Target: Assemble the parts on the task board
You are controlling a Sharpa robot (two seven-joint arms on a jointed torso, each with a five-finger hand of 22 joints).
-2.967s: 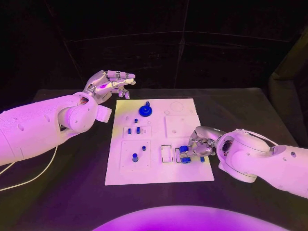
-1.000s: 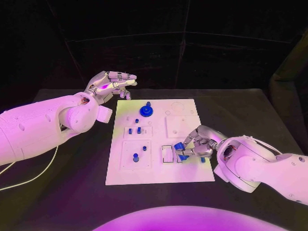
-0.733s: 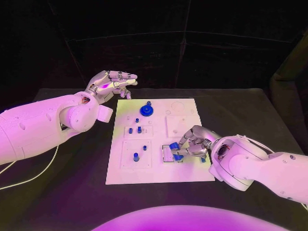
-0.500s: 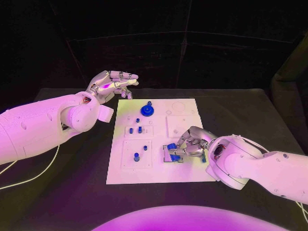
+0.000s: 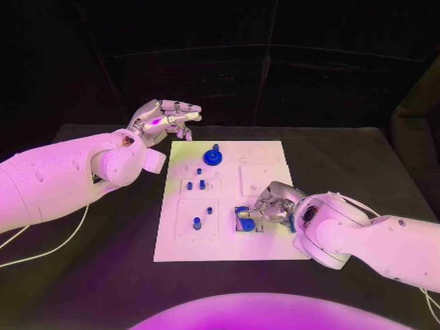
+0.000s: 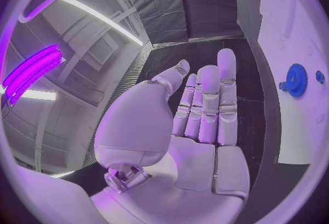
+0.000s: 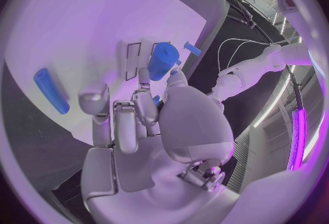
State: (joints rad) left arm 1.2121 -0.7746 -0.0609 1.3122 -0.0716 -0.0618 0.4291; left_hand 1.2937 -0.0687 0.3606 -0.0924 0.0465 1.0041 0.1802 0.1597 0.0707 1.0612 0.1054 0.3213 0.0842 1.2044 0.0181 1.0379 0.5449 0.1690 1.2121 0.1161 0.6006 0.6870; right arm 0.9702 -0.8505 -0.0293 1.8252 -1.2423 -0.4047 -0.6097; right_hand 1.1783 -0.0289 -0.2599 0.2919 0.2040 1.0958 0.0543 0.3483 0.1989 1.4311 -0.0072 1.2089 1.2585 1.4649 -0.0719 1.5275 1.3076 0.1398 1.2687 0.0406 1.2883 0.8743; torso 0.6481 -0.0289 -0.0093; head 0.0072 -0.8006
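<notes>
Head camera looks down on the board (image 5: 230,199); both wrist cameras, close behind their palms, share it.

Two bulky white-shelled arms, smooth rounded casings; left hand (image 5: 163,121) and right hand (image 5: 266,208) silver, segmented metal fingers; thin white cables trailing beneath the left arm.
</notes>
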